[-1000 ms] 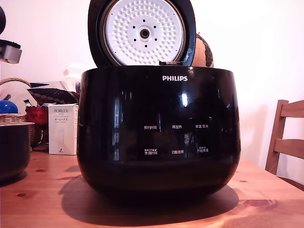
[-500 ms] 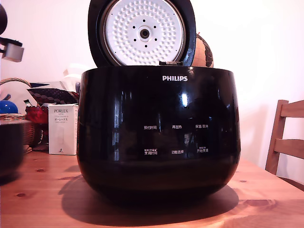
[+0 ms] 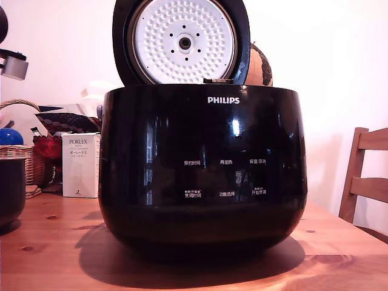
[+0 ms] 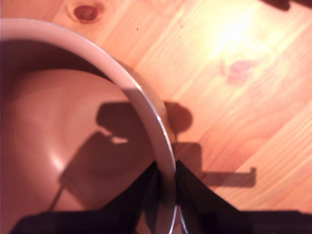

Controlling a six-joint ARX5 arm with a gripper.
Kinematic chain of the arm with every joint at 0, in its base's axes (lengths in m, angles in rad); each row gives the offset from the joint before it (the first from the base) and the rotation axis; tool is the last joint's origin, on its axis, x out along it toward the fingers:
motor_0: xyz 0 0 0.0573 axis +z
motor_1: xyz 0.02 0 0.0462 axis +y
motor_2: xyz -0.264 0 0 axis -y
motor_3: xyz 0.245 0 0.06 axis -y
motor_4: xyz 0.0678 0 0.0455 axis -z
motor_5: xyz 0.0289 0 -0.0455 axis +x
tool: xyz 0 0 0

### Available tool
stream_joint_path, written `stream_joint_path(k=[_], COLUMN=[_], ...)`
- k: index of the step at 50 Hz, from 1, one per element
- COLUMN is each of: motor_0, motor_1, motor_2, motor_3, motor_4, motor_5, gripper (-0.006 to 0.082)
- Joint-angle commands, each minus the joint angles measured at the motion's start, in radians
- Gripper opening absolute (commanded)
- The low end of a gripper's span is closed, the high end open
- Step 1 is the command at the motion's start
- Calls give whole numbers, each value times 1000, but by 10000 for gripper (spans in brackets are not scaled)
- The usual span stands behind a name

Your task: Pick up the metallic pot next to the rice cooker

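The metallic pot (image 3: 11, 191) shows only partly at the exterior view's far left edge, a dark round pot with a thin pale rim, standing on the wooden table (image 3: 54, 248). The rice cooker (image 3: 203, 170), glossy black with a PHILIPS logo, fills the middle, its lid (image 3: 182, 41) raised to show a white dimpled plate. In the wrist view my gripper (image 4: 166, 175) is shut on the pot's rim (image 4: 146, 109), one finger (image 4: 139, 197) inside the pot (image 4: 63, 126) and the other outside. A grey part of the arm (image 3: 12, 63) hangs above the pot.
A white PORLEX box (image 3: 80, 165) and a wicker basket (image 3: 27, 156) stand behind the pot. A wooden chair (image 3: 364, 179) is at the exterior view's right. An orange round object (image 3: 260, 68) sits behind the lid.
The pot has slid toward the exterior view's left, so less of it shows. The grey arm part above it has moved up a little.
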Motion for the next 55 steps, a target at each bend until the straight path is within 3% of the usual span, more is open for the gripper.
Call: stream_joint_path(k=[1,22,55], motor_0=[-10,-46,-79], motor_1=[10,8,-116], motor_2=[17,97,100], motor_3=[-23,-107,-148], motor_4=[-11,-32,-119], motor_5=[1,-1,-27], gripper=[-24,-24,-24])
